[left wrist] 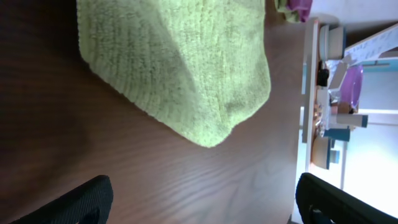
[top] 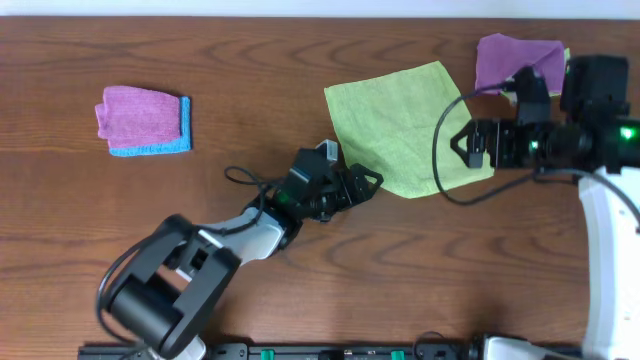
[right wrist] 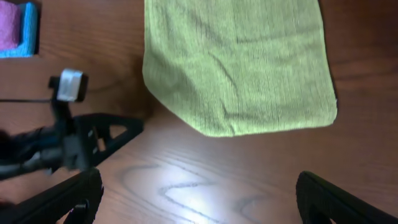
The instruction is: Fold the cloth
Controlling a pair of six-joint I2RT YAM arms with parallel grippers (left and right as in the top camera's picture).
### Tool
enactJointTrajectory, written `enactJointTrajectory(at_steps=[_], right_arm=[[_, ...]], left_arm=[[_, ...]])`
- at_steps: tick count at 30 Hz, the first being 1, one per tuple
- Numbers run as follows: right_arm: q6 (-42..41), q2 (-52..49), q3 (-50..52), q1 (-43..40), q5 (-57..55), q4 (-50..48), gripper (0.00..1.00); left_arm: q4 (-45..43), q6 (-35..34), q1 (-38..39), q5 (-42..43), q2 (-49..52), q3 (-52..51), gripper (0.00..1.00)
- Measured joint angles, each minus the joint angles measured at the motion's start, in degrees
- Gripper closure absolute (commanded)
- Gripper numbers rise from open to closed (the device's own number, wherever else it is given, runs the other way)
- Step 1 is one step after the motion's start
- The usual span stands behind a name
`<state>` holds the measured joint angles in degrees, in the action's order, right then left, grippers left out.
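A square lime-green cloth (top: 405, 125) of ribbed terry lies flat on the dark wood-grain worktop (top: 250, 90). The left gripper (top: 362, 184) is at its lower-left edge and the right gripper (top: 463, 144) at its right edge, both with fingers spread apart.

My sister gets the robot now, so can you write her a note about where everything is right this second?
Left gripper: jaws open, empty, beside the left side of the lime-green square terry cloth.
Right gripper: jaws open, empty, by the cloth's right side.
The cloth lies flat and unfolded on the brown wooden table.
Done: no fold yet.
Left: probably grab the corners and fold it over.
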<state>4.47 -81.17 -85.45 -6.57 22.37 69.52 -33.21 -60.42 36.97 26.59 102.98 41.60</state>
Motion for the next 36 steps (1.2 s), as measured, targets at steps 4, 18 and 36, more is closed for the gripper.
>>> enactJointTrajectory(at_steps=[4, 18, 36], right_arm=[[0.0, 2.12, 0.87, 0.0, 0.02, 0.28, 0.01], [0.0, 2.47, 0.94, -0.02, 0.17, 1.9, 0.01], [-0.02, 2.47, 2.45, -0.02, -0.76, 3.39, 0.01]], left_arm=[[-4.09, -1.16, 0.0, -0.07, 3.52, 0.11, 0.02], [-4.57, -4.35, 0.0, -2.01, 14.64, 12.2, 0.28], [2.49, -4.35, -6.49, 14.82, 13.77, 12.98, 0.94]])
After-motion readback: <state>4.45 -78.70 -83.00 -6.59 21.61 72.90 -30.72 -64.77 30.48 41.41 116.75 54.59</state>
